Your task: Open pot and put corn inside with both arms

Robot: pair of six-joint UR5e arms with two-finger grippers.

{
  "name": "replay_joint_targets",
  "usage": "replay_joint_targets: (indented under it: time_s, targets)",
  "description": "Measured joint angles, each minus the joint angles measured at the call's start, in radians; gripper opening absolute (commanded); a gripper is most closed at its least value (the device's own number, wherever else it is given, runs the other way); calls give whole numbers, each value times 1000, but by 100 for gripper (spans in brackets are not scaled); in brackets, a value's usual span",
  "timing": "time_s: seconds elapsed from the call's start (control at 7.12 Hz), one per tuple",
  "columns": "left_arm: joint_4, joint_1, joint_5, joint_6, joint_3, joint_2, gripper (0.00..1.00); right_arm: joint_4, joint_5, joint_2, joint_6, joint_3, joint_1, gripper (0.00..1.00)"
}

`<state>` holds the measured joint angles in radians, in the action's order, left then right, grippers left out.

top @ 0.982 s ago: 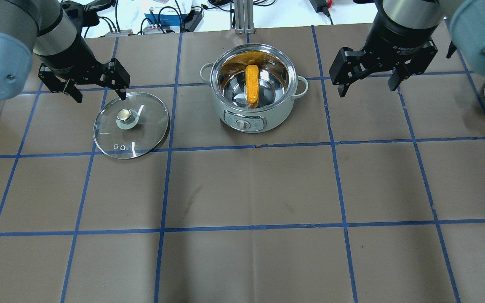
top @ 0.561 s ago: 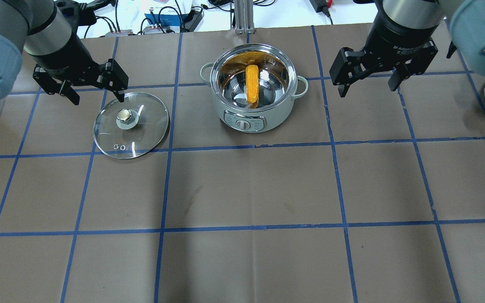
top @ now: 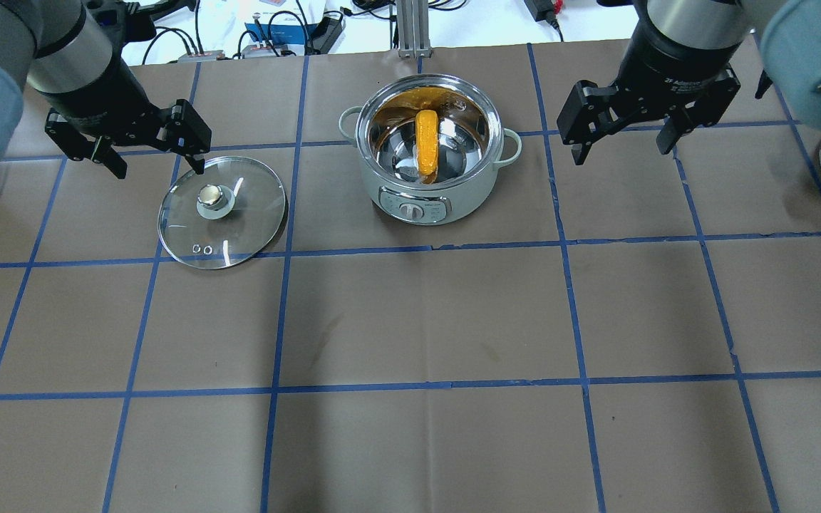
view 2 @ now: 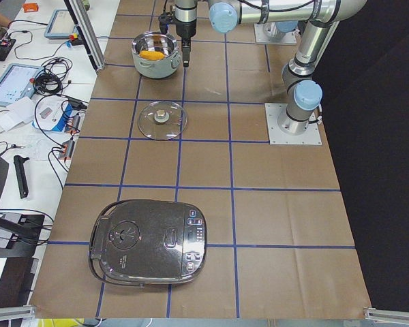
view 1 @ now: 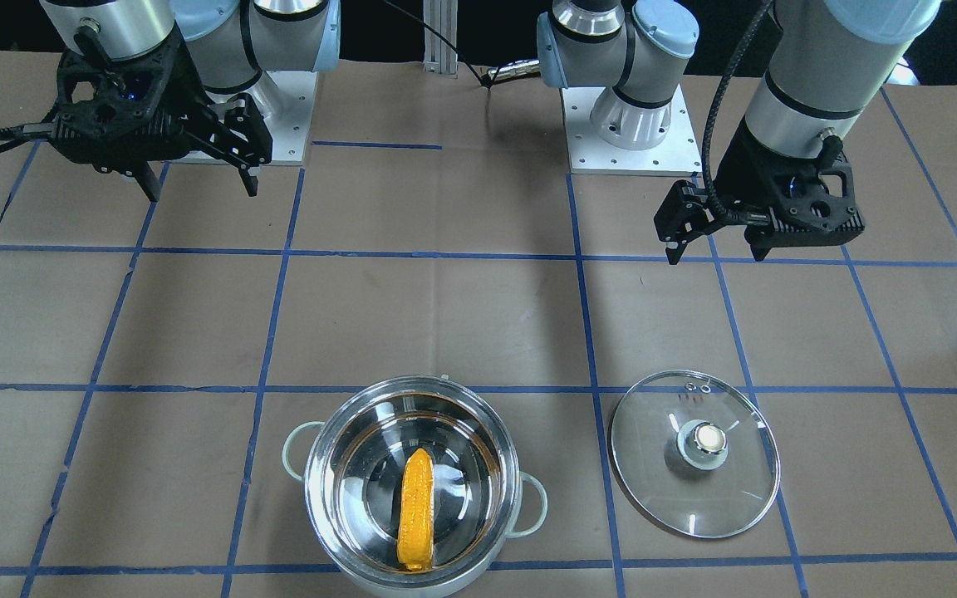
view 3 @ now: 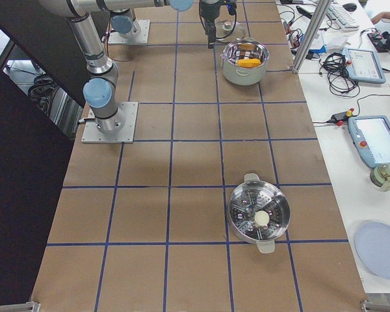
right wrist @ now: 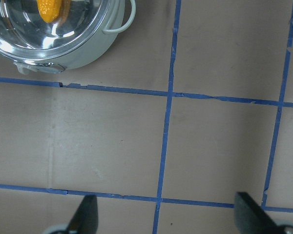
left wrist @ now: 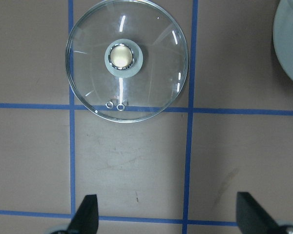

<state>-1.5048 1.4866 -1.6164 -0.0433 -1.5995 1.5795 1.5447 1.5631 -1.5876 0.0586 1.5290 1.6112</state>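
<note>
1. Table point(top: 425, 320): brown covering, ruled into squares by blue tape. It carries every item below.

2. Rice cooker point(view 2: 148, 242): black and silver, lid closed. It sits toward the corner where the table's left end meets the operators' edge, well apart from the other items.

3. Pot point(top: 464, 194): pale green body, polished steel inside, two side handles, control panel facing the robot. It stands uncovered near the operators' edge, about midway along the table.

4. Steamer pot point(view 3: 273, 211): steel, with a perforated insert. It stands toward the table's right end, nearer the operators' edge than the robot's edge.

5. Lid point(top: 254, 206): round glass with a metal rim, knob point(top: 212, 197) facing up. It lies flat on the table beside the pot, on the side toward the left end, apart from the pot.

6. Right gripper point(top: 622, 155): raised above the table on the pot's right-end side, clear of the pot. Its fingers point(right wrist: 85, 214) are spread wide and hold nothing.

7. Left gripper point(top: 159, 171): raised above the table near the lid, not touching it. Its fingers point(left wrist: 86, 214) are spread wide and hold nothing.

8. Corn point(top: 425, 146): one yellow-orange cob, inside the pot. It lies lengthwise from the robot's side toward the operators' side, with one end resting against the inner wall nearest the operators' edge.
</note>
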Motion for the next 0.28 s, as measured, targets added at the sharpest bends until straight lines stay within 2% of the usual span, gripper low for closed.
replay_joint_targets:
  time_s: [0.28]
  targets:
    - [-45,0,0,-1,0,-17,100,-1,0,0,1,0,0,98]
